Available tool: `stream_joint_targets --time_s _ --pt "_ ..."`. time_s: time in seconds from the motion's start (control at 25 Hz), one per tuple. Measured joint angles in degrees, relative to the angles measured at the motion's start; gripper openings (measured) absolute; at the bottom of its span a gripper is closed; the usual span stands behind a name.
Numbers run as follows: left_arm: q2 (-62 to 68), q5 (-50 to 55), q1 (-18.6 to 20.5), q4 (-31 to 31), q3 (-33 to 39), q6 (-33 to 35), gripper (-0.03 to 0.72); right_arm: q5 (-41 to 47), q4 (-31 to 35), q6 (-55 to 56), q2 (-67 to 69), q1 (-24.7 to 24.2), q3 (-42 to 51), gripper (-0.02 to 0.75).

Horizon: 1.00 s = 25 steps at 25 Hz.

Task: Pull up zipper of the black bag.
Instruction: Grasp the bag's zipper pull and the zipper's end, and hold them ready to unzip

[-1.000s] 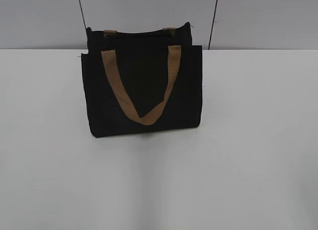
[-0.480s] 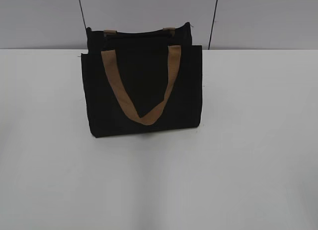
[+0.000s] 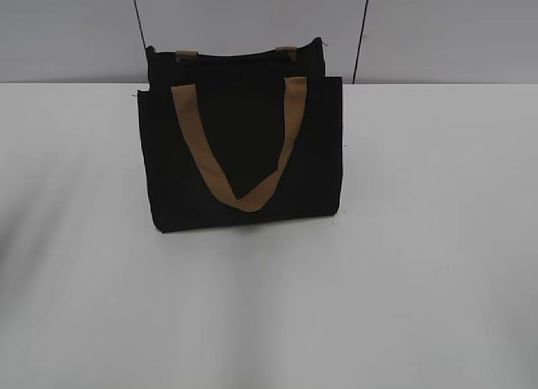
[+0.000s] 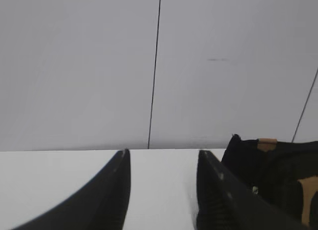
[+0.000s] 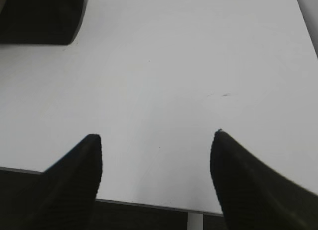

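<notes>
While the boxy black fabric bag (image 3: 239, 154) stands upright toward the far side of the white surface (image 3: 420, 238), close to the pale grey panelled wall (image 3: 437, 32), I see neither arm in my exterior view. A tan-brown webbing strap handle (image 3: 239, 149) hangs down the bag's front panel in a V, and two short tan tabs of the second handle (image 3: 187, 55) show at the top rim. I cannot make out the small silver zipper slider anywhere; the top edge of the bag is just a dark line at this angle (too small and too black to resolve).

From my left wrist view, the left end effector (image 4: 161, 190) has its two black fingers (image 4: 107, 195) spread, with bare white surface between them and nothing held. It points toward the wall, and the bag's upper corner (image 4: 268, 175) sits just to the right of its right finger, though I cannot tell if they touch.

From my right wrist view, the right end effector (image 5: 156, 183) is also spread wide and empty, hovering above the near edge of the surface. A bottom corner of the bag (image 5: 42, 16) shows at the upper left, well apart from that end effector.
</notes>
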Motion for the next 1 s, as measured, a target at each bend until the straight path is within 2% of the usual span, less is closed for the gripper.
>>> stream_joint_targets --time_s 0.2,0.4,0.64,0.8,1.0 --pt "12.29 -15.13 -2.13 0.55 2.63 -4.44 0.337 0.0 0.0 0.0 0.0 0.0 0.0 0.519" --pt "24.42 -24.89 -3.42 5.17 2.68 -5.12 0.336 0.0 0.0 0.0 0.0 0.0 0.0 0.519" --pt "41.08 -35.86 -3.42 6.07 2.68 -5.4 0.336 0.0 0.0 0.0 0.0 0.0 0.0 0.519" --pt "49.59 -39.92 -3.42 7.83 2.35 -5.4 0.336 0.0 0.0 0.0 0.0 0.0 0.0 0.519" --pt "57.95 -39.65 -1.92 13.52 -2.5 -5.51 0.336 0.0 0.0 0.0 0.0 0.0 0.0 0.519"
